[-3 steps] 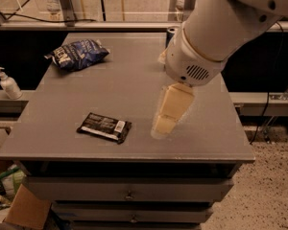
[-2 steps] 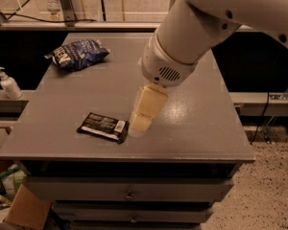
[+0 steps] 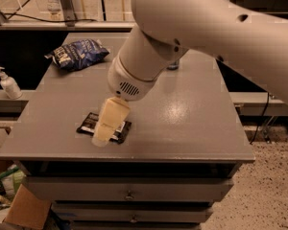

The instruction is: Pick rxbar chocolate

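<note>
The rxbar chocolate (image 3: 88, 123) is a flat black wrapper with white text, lying near the front left of the grey table (image 3: 192, 128). My gripper (image 3: 104, 134) hangs from the big white arm right over the bar's middle, covering it. Only the bar's left end and much of its right end show. The cream-coloured fingers (image 3: 109, 121) point down at the bar. They do not touch it.
A crinkled dark blue chip bag (image 3: 78, 53) lies at the table's back left. A drink can (image 3: 173, 65) is mostly hidden behind the arm. A white pump bottle (image 3: 8, 84) stands on a shelf to the left. Drawers (image 3: 129, 193) sit below the front edge.
My gripper has swung left across the table from the right of the bar to directly over it. The bar has not moved.
</note>
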Tool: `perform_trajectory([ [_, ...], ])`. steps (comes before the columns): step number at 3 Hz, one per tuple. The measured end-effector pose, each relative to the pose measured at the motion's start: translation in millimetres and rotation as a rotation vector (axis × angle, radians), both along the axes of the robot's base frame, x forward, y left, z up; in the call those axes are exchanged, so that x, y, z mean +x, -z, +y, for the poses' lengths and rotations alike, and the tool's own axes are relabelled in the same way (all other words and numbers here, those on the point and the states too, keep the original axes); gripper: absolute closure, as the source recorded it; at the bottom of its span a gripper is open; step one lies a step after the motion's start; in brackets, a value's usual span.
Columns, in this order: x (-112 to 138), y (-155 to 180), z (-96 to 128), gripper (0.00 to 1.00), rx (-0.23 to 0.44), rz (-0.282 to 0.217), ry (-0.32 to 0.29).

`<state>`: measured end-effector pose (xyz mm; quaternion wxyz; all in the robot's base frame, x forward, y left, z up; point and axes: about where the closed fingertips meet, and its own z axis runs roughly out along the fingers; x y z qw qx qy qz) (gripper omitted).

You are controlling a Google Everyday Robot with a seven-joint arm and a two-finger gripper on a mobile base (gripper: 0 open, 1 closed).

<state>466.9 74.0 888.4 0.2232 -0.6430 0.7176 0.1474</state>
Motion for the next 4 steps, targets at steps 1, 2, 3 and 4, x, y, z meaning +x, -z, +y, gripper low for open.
perform_trajectory([
  [1, 4, 16, 24, 0.00, 0.005, 0.013, 0.028],
  [2, 15, 34, 36, 0.00, -0.011, 0.000, 0.047],
  [3, 28, 56, 31, 0.00, -0.026, -0.022, 0.058],
  [4, 39, 73, 18, 0.00, -0.039, -0.033, 0.068],
])
